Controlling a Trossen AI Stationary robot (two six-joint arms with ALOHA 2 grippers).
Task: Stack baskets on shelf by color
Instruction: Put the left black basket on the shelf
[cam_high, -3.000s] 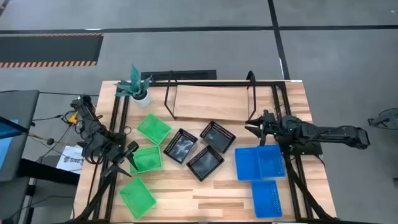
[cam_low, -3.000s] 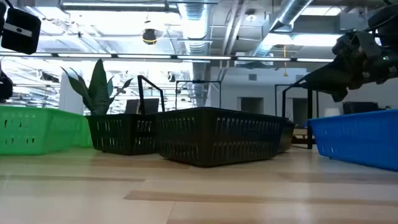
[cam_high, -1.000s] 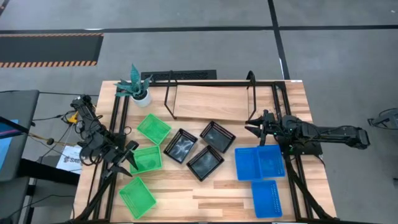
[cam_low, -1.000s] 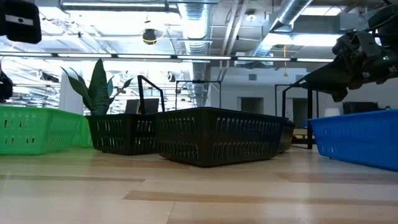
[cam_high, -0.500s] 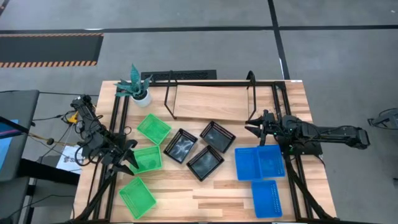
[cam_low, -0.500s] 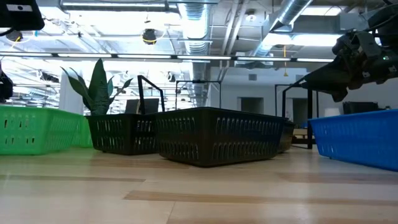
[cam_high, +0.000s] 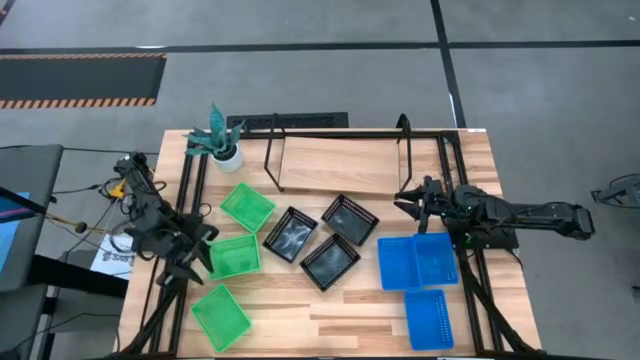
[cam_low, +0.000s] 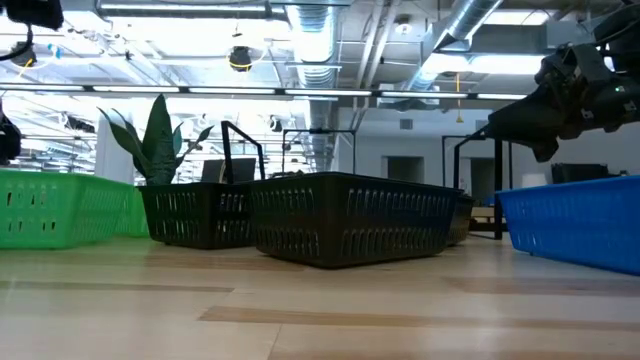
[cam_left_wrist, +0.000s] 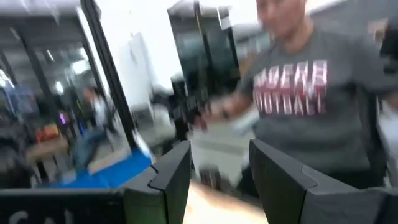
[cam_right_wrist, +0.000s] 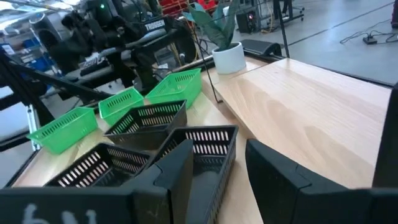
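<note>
Three green baskets (cam_high: 247, 206) (cam_high: 235, 255) (cam_high: 221, 316) stand on the table's left half. Three black baskets (cam_high: 291, 234) (cam_high: 351, 218) (cam_high: 330, 262) stand in the middle. Two blue baskets (cam_high: 418, 262) stand side by side at the right, and a third (cam_high: 427, 320) stands nearer the front edge. The shelf (cam_high: 340, 165) stands at the far edge with its wooden board bare. My left gripper (cam_high: 200, 245) is open and empty, raised beside the middle green basket; its fingers (cam_left_wrist: 168, 174) point level across the table. My right gripper (cam_high: 402, 202) is open and empty above the table, between the shelf's right end and the blue baskets.
A potted plant (cam_high: 220, 140) stands at the far left corner. Black frame rods (cam_high: 190, 190) run along both table sides. A person in a grey shirt (cam_left_wrist: 311, 106) shows beyond the table in the left wrist view. Bare wood (cam_high: 330, 320) lies near the front edge.
My left gripper has risen and tipped up from the middle green basket, drawing back a little toward the table's left edge; it stays open and empty. The baskets have kept their places.
</note>
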